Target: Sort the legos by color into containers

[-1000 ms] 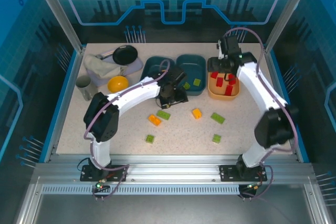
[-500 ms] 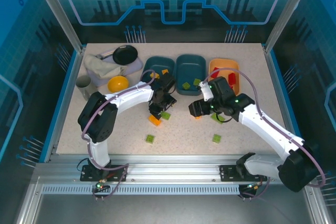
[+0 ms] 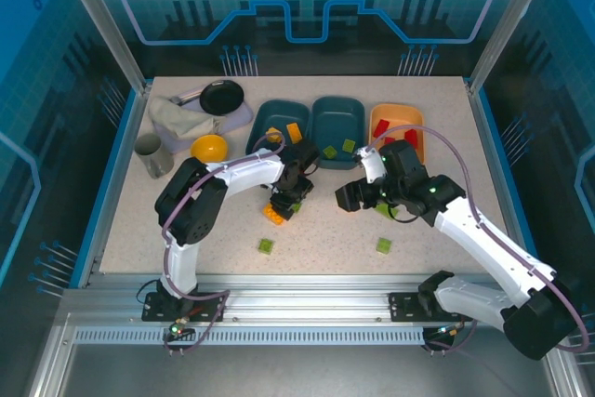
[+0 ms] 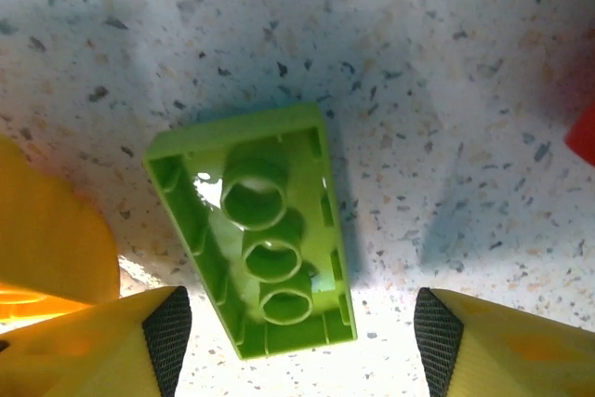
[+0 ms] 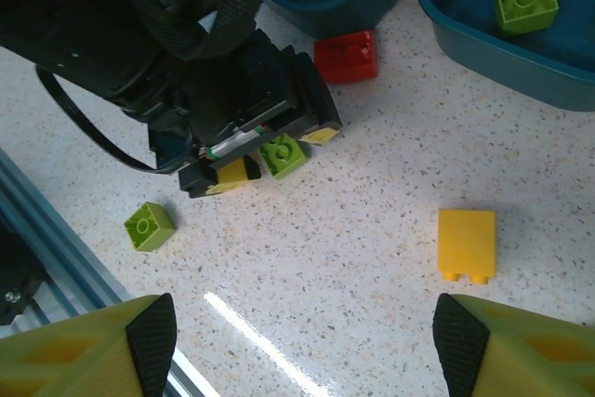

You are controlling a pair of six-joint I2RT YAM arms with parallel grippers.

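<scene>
My left gripper (image 3: 290, 200) hangs low over the table, open. An upside-down light green oblong lego (image 4: 256, 230) lies between its fingers (image 4: 167, 332), touching neither. An orange lego (image 3: 271, 214) lies just to its left. My right gripper (image 5: 307, 346) stands open above bare table, with a yellow lego (image 5: 467, 244) just ahead of its right finger. A red lego (image 5: 346, 56) lies by the left teal tray (image 3: 271, 120), which holds orange bricks. The middle teal tray (image 3: 337, 111) holds green ones; the pale orange tray (image 3: 395, 112) holds red ones.
Loose green legos lie at the front left (image 3: 266, 245), the front right (image 3: 383, 245) and under my right arm (image 3: 384, 212). A yellow bowl (image 3: 208, 148), a grey cup (image 3: 148, 154), a cloth (image 3: 181, 118) and a black pan (image 3: 221, 96) crowd the back left.
My right arm swung from over the orange tray down to mid-table and its jaws widened. My left gripper dropped from the tray edge to the green oblong lego, jaws narrowing.
</scene>
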